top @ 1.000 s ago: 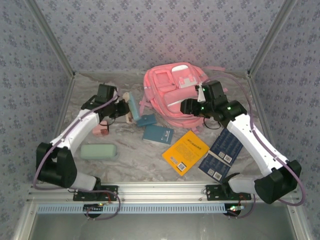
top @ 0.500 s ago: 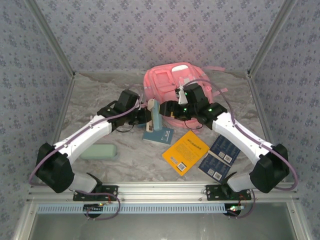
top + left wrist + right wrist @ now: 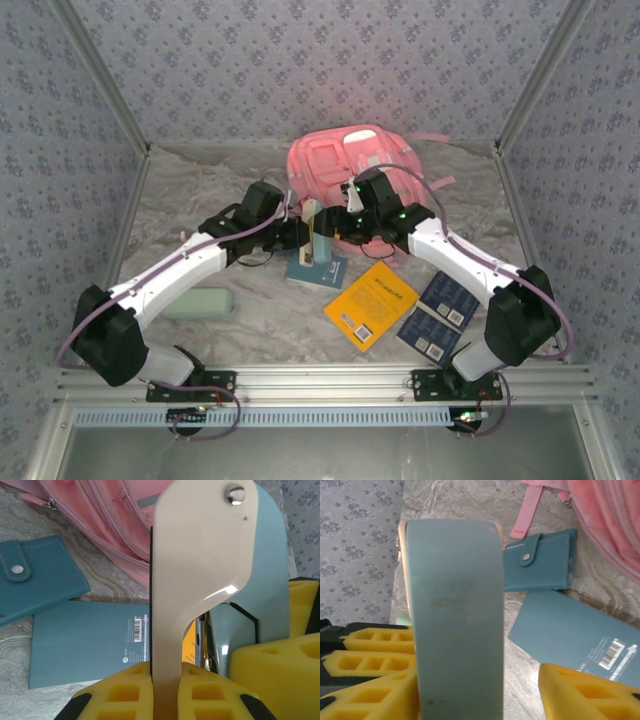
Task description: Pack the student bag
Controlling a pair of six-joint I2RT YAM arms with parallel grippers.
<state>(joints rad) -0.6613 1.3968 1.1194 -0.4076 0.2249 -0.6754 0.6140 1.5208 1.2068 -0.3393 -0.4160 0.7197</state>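
Note:
The pink student bag (image 3: 340, 160) lies at the back centre of the table, its side also showing in the left wrist view (image 3: 115, 510) and the right wrist view (image 3: 605, 510). Just in front of it my left gripper (image 3: 300, 232) (image 3: 179, 667) is shut on the beige arm of a teal-and-beige stapler (image 3: 318, 235) (image 3: 200, 555), held upright above the table. My right gripper (image 3: 335, 225) (image 3: 475, 680) stands open around the stapler's teal body (image 3: 455, 620). Its left pad (image 3: 380, 695) is against the stapler and its right pad (image 3: 590, 695) is still apart from it.
Under the grippers lie a teal wallet (image 3: 35, 575) (image 3: 545, 565) and a teal notebook (image 3: 318, 268) (image 3: 85, 640). A yellow book (image 3: 371, 303) and two dark blue booklets (image 3: 452, 290) lie front right. A green pencil case (image 3: 197, 303) lies front left.
My left arm carried the stapler from the left side to the centre in front of the bag. My right arm swung left from the bag's side to meet it, its jaws now around the stapler.

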